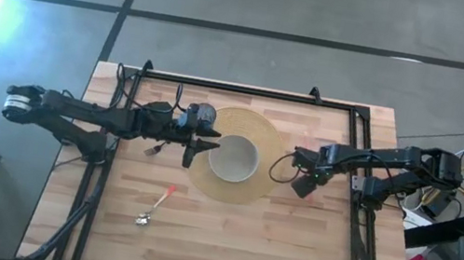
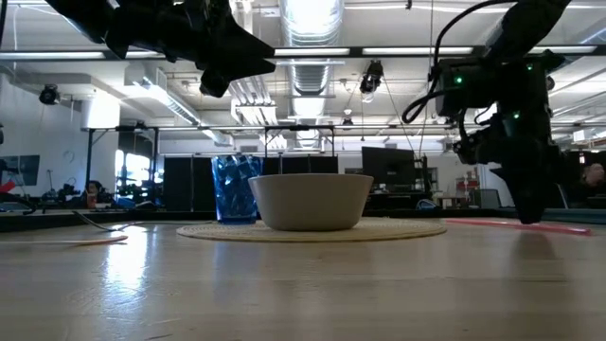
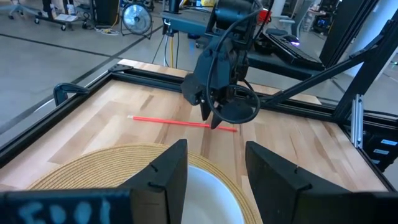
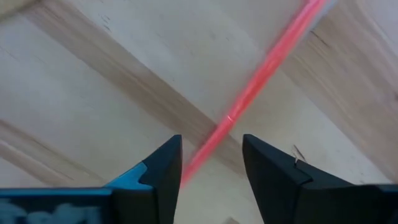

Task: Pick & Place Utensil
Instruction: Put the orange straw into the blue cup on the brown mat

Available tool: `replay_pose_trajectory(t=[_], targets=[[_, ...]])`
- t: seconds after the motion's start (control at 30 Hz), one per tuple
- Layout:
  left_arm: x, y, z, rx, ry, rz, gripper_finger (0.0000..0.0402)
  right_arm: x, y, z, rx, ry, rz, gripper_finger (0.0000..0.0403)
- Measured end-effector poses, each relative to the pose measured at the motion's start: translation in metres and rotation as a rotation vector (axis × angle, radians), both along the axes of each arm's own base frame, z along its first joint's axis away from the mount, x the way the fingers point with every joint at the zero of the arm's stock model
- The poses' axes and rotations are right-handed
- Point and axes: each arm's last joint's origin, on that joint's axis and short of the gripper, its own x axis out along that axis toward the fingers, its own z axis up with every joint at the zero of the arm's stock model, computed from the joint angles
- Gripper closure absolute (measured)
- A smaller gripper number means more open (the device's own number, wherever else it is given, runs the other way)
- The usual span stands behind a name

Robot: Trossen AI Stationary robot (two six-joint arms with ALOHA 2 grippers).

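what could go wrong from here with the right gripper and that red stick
1. The red stick lies flat on the table, and the open right gripper sits right over it: closing now may skid it away rather than catch it.
2. The left gripper, open, hovers at the bowl rim, so carrying the stick there risks the arms meeting.

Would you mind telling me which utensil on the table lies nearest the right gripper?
The thin red stick, directly beneath the right gripper; the fork and spoon lie past the bowl.
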Motion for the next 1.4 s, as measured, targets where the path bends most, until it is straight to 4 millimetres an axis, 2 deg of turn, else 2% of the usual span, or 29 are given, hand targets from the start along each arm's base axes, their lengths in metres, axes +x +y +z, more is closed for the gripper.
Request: replay_pose_trajectory(t=[0.17, 0.53, 1.0, 1.2, 1.4], targets=[[0.0, 0.0, 0.0, 0.0, 0.0, 0.0, 0.0248, 0.005, -0.001, -0.003, -0.007, -0.026, 0.001, 0.0253], [0.0, 0.0, 0.0, 0.0, 0.003, 0.0, 0.0248, 0.01, -0.003, -0.017, -0.025, 0.057, 0.015, 0.0281], [0.0, 0.0, -0.001, -0.007, 0.007, 0.001, 0.0248, 0.007, -0.004, -0.012, -0.088, 0.044, 0.017, 0.0389], [0.0, 0.0, -0.002, -0.008, 0.011, 0.001, 0.0248, 0.006, -0.005, -0.011, -0.115, 0.04, 0.015, 0.039], [0.0, 0.0, -0.002, -0.008, 0.011, 0.001, 0.0248, -0.001, -0.005, 0.002, -0.161, 0.02, 0.011, 0.039]])
